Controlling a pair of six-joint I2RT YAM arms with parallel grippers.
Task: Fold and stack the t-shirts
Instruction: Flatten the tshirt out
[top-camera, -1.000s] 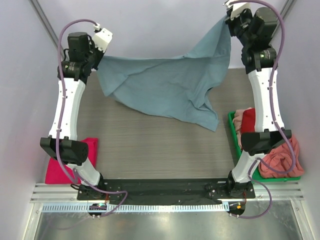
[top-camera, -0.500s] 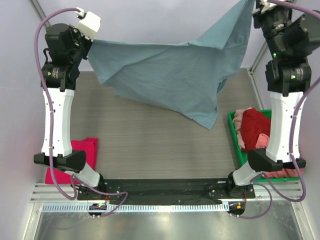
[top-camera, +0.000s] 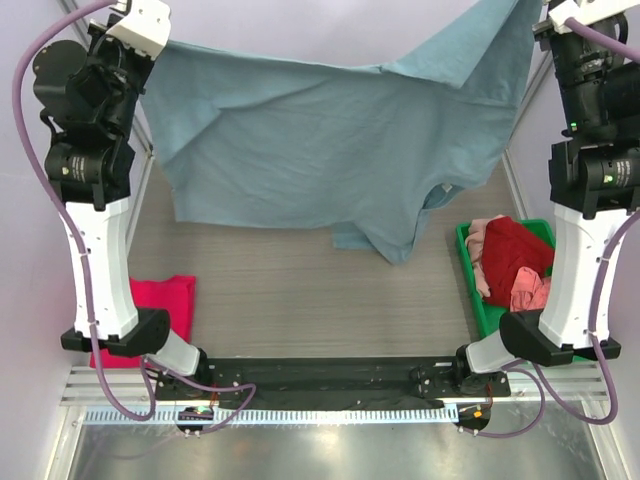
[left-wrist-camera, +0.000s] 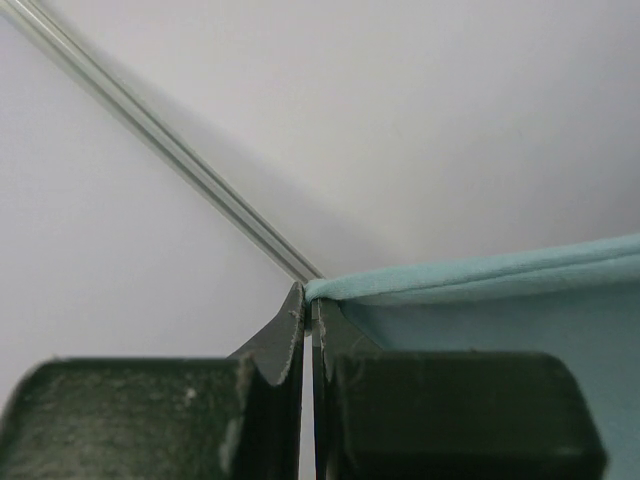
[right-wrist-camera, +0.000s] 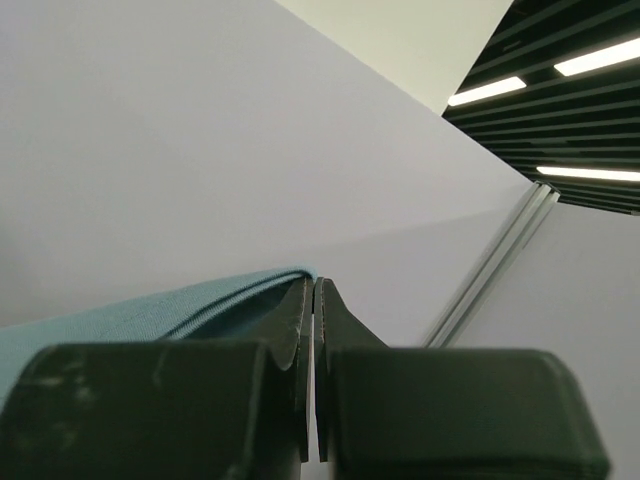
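A dusty grey-blue t-shirt (top-camera: 330, 140) hangs spread out between my two raised arms, its lower edge dangling above the table. My left gripper (top-camera: 160, 45) is shut on the shirt's upper left corner. In the left wrist view the cloth edge (left-wrist-camera: 480, 280) runs off to the right from the closed left gripper (left-wrist-camera: 308, 300). My right gripper (top-camera: 540, 15) is shut on the upper right corner; in the right wrist view the cloth (right-wrist-camera: 120, 320) trails left from the right gripper (right-wrist-camera: 314, 285). A folded magenta-pink t-shirt (top-camera: 165, 300) lies at the near left.
A green bin (top-camera: 478, 300) at the right holds a red shirt (top-camera: 512, 255) and a salmon-pink one (top-camera: 528, 290). Pale walls close in the back and both sides. The arm bases sit on a black bar (top-camera: 320, 375) at the near edge.
Both arms have risen and spread farther apart. The grey-blue shirt has gone up with them and hangs wider and flatter, its hem off the table.
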